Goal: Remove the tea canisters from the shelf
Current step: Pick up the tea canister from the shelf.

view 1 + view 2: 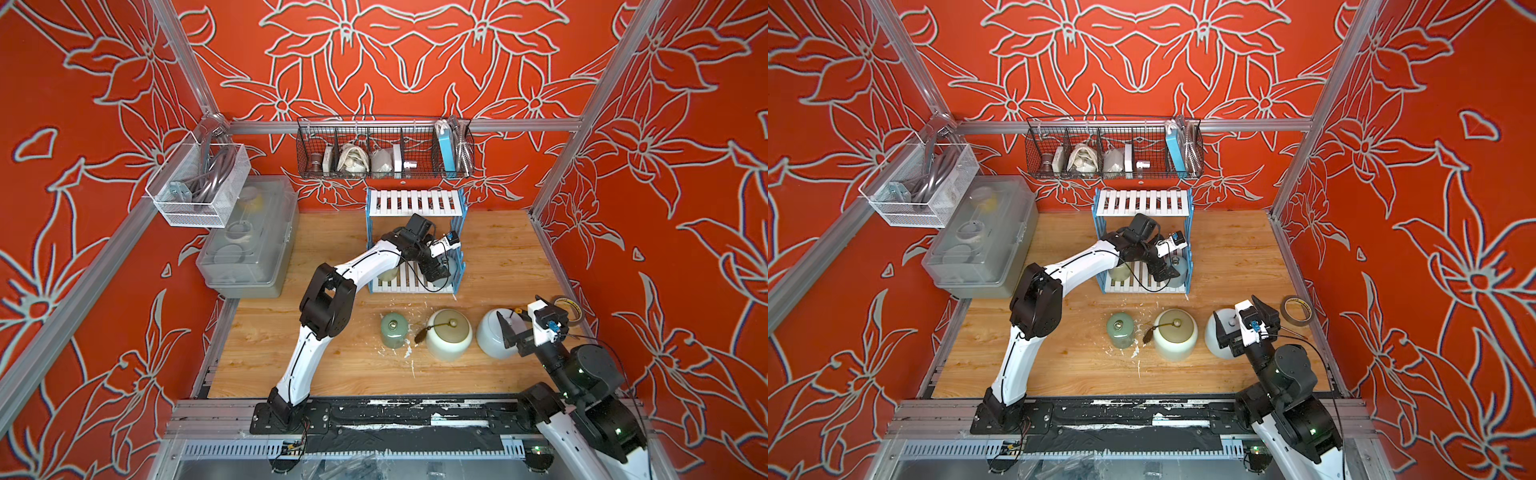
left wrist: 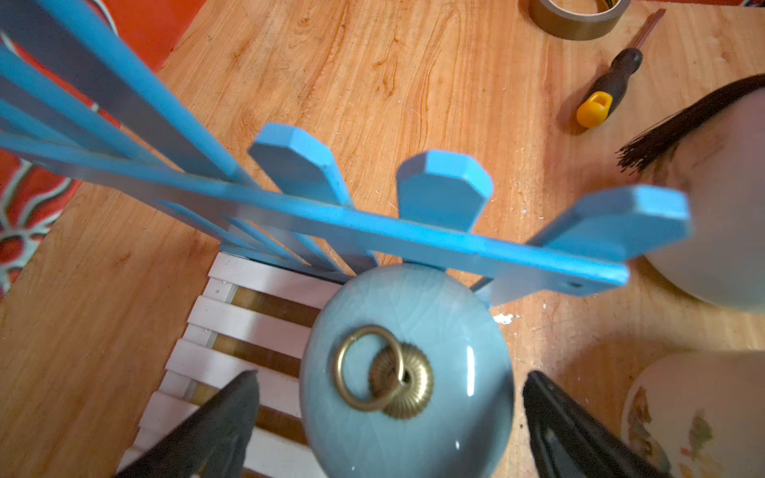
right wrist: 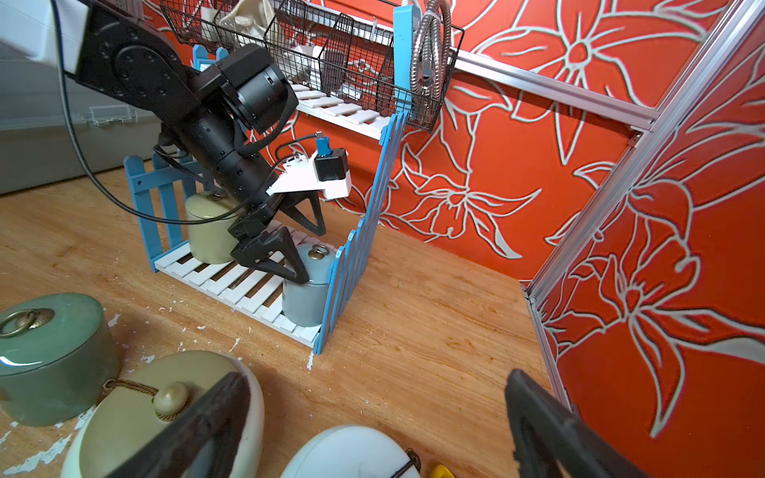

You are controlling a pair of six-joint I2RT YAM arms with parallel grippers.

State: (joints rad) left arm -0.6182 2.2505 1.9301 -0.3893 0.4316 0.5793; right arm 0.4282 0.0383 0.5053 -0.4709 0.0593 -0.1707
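Left gripper (image 2: 391,380): jaws apart, one on each side of the blue-grey canister (image 2: 414,298), with a gap showing at both sides; nothing is clamped. I read this canister as a small cylinder with crackled glaze and a brass ring lying flat on its lid. It stands upright in the near right corner of the lower tier of the shelf (image 1: 415,201), just beside the light-blue picket side.

Right gripper (image 3: 376,378): jaws apart and empty, hanging above the white canister (image 1: 490,338) at the near right of the table (image 1: 503,257).

Positions I confirm in both top views:
- olive canister (image 1: 388,274): lower tier, left end, upright, partly hidden behind the left arm
- green canister (image 1: 394,330), cream canister (image 1: 449,336) with gold lid and dark tassel, and white canister: one row on the table, on the near side of the shelf, left to right, side by side

Edges and room:
- the picket side closes off the right of the blue-grey canister
- the upper tier sits above the left wrist
- the near edge of the lower tier is open
- bare slats separate the two shelved canisters
- bare wood lies between the shelf and the row, and to the right of the shelf up to the wall frame
- a tape roll (image 1: 567,309) and a screwdriver (image 2: 604,91) lie just beyond the white canister, toward the right wall
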